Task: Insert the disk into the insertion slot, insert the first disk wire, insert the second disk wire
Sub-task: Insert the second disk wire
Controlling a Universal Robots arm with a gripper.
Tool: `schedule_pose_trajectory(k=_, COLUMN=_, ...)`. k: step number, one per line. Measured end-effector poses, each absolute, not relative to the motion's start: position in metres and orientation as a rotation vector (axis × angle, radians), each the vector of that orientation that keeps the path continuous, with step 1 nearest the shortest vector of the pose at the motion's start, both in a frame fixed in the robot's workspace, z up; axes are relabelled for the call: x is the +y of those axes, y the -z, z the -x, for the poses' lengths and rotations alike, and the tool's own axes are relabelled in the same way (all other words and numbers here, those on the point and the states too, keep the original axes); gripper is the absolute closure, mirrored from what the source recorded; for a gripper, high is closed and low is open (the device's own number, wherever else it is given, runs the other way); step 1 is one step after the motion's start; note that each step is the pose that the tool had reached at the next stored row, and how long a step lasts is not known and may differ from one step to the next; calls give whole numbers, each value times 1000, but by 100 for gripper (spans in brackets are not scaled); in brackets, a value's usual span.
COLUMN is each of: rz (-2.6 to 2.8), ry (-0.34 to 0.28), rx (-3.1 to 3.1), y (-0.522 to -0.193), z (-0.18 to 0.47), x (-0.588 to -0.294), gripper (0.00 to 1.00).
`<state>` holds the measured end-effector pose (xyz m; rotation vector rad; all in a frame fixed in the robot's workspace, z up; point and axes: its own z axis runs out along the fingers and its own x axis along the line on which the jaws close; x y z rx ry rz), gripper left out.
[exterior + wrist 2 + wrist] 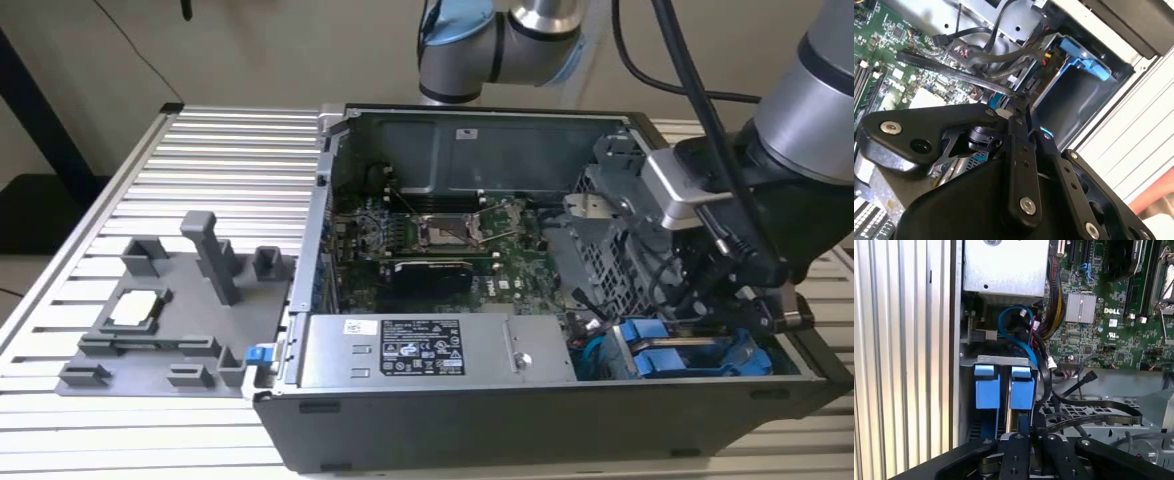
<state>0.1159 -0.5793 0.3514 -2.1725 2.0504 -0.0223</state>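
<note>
Two bright blue carrier ends sit side by side in the insertion slot, a grey sheet-metal bay in the case's near corner on the exterior view's right. The disk lies directly under my gripper; only its blue frame shows. My gripper hangs low over the bay with its black fingers pressed together; I cannot tell whether anything is pinched between them. A thin black wire loops down beside the fingertips. A flat black cable and a blue wire run close by.
The silver power-supply box stands beside the bay. Behind it lies the green motherboard, and a perforated metal cage rises beside the arm. A grey fixture tray rests on the ribbed table at the exterior view's left.
</note>
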Motion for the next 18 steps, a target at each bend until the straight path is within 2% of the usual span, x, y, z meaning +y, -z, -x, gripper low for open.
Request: schedule_pose_trajectory(k=18, rz=2173, ry=-33, rx=2074, y=-338, z=-132, x=-583, gripper=84)
